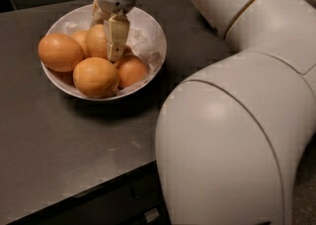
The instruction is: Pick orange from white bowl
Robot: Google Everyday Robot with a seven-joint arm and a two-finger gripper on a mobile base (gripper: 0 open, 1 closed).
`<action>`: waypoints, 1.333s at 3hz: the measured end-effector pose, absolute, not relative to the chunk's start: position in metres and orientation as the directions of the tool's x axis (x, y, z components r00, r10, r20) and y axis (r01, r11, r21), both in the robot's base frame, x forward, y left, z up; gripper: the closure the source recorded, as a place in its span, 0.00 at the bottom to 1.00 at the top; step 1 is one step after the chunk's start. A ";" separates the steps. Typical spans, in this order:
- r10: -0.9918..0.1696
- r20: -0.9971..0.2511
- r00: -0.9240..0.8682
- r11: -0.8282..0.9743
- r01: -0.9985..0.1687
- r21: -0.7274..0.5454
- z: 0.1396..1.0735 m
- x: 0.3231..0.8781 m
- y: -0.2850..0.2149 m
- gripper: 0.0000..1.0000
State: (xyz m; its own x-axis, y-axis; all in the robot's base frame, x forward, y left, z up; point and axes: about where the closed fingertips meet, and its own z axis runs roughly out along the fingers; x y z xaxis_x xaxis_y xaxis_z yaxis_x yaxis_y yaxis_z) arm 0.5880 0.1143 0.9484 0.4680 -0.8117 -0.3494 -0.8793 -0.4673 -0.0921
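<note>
The orange [97, 41], a dull golden round fruit, lies mid-heap. Nearest is the dark grey table [59, 145]. On it stands the wide glossy white bowl [154, 39], paper-lined, with a brighter pebbly fruit [95, 77] in front. The cream two-finger gripper [105, 39] reaches straight down and straddles the orange, still part open, a placement suited to lifting it clear of its neighbours.
</note>
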 end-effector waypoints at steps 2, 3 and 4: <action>-0.804 -0.355 0.478 -0.481 -0.873 -0.085 0.944 0.590 0.120 0.41; -0.804 -0.355 0.478 -0.481 -0.873 -0.085 0.944 0.590 0.120 0.63; -0.804 -0.355 0.478 -0.481 -0.873 -0.085 0.944 0.590 0.120 0.86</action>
